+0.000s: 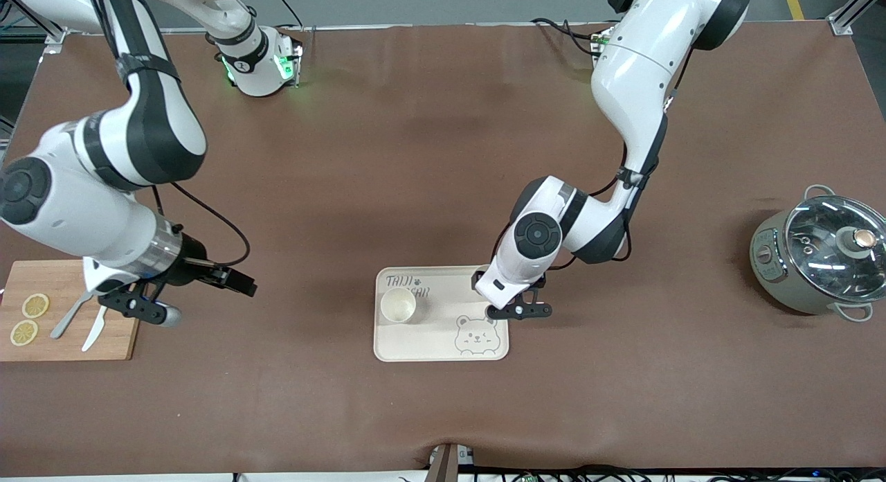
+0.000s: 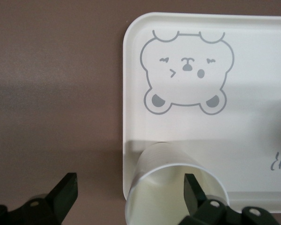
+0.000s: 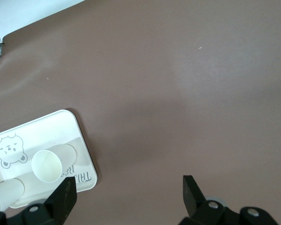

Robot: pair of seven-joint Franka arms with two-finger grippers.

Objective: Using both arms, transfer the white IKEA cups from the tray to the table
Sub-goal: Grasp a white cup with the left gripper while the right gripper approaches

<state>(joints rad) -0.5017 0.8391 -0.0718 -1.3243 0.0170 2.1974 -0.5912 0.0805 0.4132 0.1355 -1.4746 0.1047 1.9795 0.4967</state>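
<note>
**Cups on the bear tray, both grippers spread open**

Cups first: you have one white cup (image 1: 398, 305) standing upright on the cream tray (image 1: 443, 347), near the tray's printed lettering and toward the right arm's end of it. The second cup (image 2: 171, 187) sits directly under your left gripper (image 1: 516, 309), on the tray's edge toward the left arm's end. In the left wrist view one black finger (image 2: 192, 187) shows inside the cup's rim and the other finger (image 2: 65, 190) stands well outside it over the brown table (image 1: 443, 156), so the fingers are spread apart and are not clamping the cup. From the front the arm's wrist hides this cup completely. The bear drawing (image 2: 187, 70) lies just ahead of that gripper on the tray.

Your right gripper (image 1: 149, 309) hangs over bare table beside the wooden cutting board (image 1: 66, 350) at the right arm's end of the table, well apart from the tray. Its fingers are spread wide with nothing between them. On the board lie a fork (image 1: 69, 317) and a knife (image 1: 93, 333), with two lemon slices (image 1: 29, 319) beside them.

A grey-green pot (image 1: 817, 260) with a glass lid stands at the left arm's end of the table, well apart from the left gripper.
</note>
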